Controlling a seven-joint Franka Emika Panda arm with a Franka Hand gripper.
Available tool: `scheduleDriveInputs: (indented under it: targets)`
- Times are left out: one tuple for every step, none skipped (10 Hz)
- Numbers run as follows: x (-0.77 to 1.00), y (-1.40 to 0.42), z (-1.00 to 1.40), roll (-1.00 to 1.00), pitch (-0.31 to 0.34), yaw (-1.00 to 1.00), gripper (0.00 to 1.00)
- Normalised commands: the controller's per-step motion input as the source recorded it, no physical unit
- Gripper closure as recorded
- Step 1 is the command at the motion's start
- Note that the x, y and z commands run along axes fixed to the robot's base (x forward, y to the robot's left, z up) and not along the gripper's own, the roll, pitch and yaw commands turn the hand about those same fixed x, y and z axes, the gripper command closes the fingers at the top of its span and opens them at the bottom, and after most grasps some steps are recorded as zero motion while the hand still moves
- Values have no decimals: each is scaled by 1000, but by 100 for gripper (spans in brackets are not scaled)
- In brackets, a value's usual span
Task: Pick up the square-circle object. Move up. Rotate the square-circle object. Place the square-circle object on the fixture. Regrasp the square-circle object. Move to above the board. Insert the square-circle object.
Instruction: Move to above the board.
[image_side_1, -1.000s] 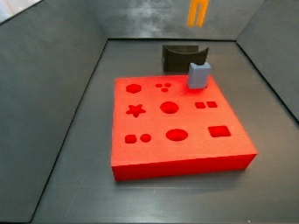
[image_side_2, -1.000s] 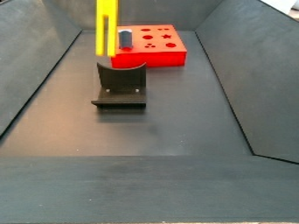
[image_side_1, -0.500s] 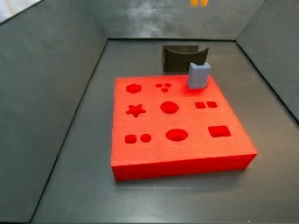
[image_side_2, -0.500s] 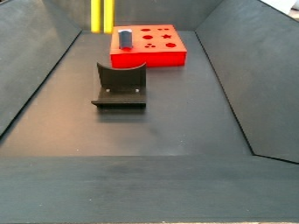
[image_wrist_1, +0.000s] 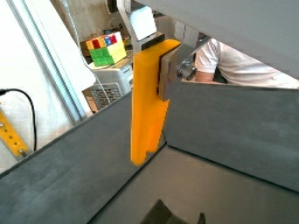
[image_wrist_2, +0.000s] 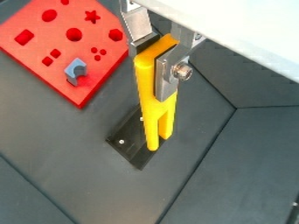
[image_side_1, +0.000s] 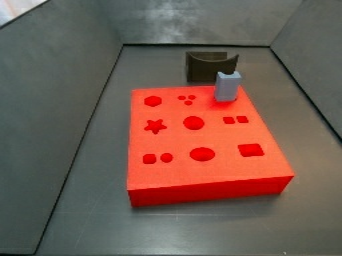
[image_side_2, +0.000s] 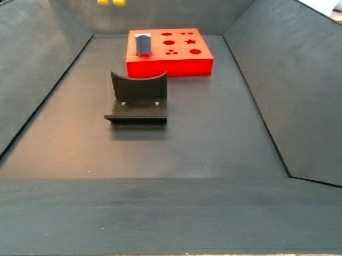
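My gripper (image_wrist_2: 158, 63) is shut on the square-circle object (image_wrist_2: 155, 118), a slim yellow bar that hangs upright below the fingers, high above the floor. It also shows in a wrist view (image_wrist_1: 147, 109), orange-tinted, with the gripper (image_wrist_1: 156, 68) clamped on its upper part. The black fixture (image_wrist_2: 131, 147) lies far beneath the bar's forked lower end. In a side view only the bar's lower tip (image_side_2: 110, 3) shows at the frame's edge. The fixture (image_side_1: 210, 65) (image_side_2: 138, 96) stands next to the red board (image_side_1: 201, 150) (image_side_2: 183, 56) (image_wrist_2: 47, 44).
A pale blue-grey block (image_side_1: 227, 86) (image_side_2: 140, 45) (image_wrist_2: 77, 72) stands upright in the board near the edge facing the fixture. Dark sloping walls enclose the floor on all sides.
The gripper has risen with the yellow bar. The bar has left one side view through the top, and only its tip remains in the other.
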Motion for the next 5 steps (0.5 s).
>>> scheduleDriveInputs:
  targets:
    - [18,-9,323,-86,150,27,100]
    - [17,-10,186,-84,144,28,100]
    - [-621,-1000,-209,-267,140,1000,100]
    - [-619,-1000,-203,-259,133,1000,100]
    - [-625,-1000,-202,-256,104,1000,100]
